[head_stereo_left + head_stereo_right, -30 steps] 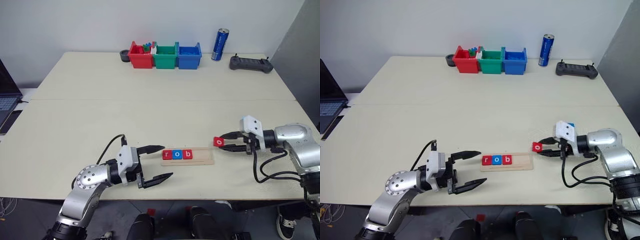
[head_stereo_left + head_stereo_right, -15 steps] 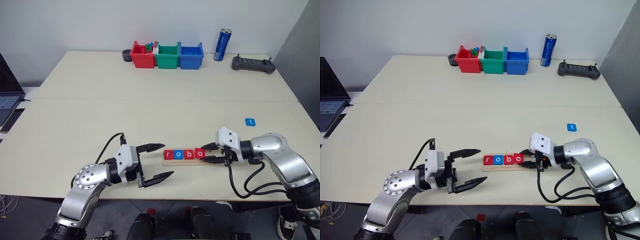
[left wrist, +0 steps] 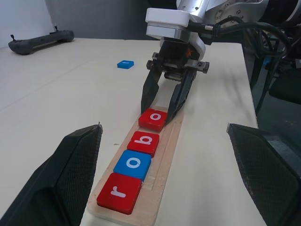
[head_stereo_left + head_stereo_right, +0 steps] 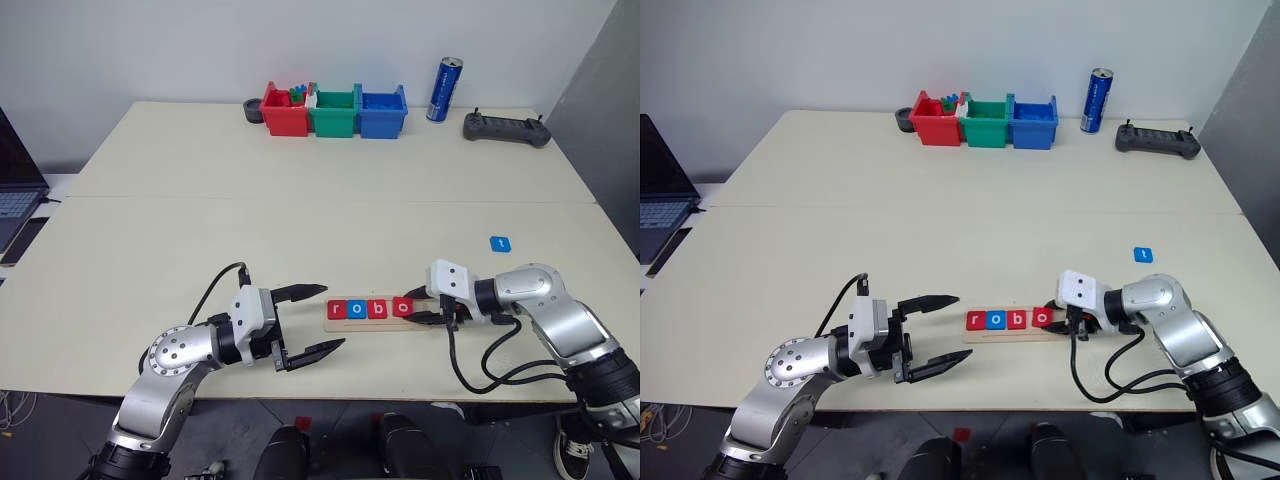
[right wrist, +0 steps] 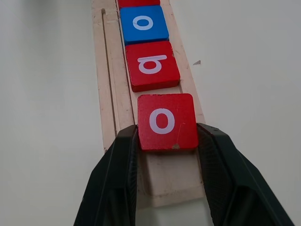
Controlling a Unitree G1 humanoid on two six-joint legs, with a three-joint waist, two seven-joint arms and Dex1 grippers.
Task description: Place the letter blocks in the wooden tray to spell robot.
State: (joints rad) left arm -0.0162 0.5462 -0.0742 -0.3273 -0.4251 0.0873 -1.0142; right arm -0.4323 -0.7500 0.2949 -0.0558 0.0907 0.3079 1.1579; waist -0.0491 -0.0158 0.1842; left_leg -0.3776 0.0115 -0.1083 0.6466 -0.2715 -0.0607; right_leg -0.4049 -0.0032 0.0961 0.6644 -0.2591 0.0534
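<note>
Right gripper (image 5: 164, 155) pinches red o block (image 5: 165, 121) over the tray (image 5: 109, 94), seemingly just beside b block (image 5: 151, 65); left gripper (image 4: 312, 320) gapes empty.

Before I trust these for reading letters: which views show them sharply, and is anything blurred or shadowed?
Right wrist view: o, b crisp, gripper fingers soft. Left wrist view: r sharp, near fingers blurred. Eye views: even light, t barely legible, soft shadow under the tray.

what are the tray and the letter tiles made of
The wooden tray looks like pale unfinished wood: matte, with faint grain and a cut groove. The letter blocks seem to be painted wood or plastic; the red coat is smooth, with a small chip at one edge. Hard to tell which.
</note>
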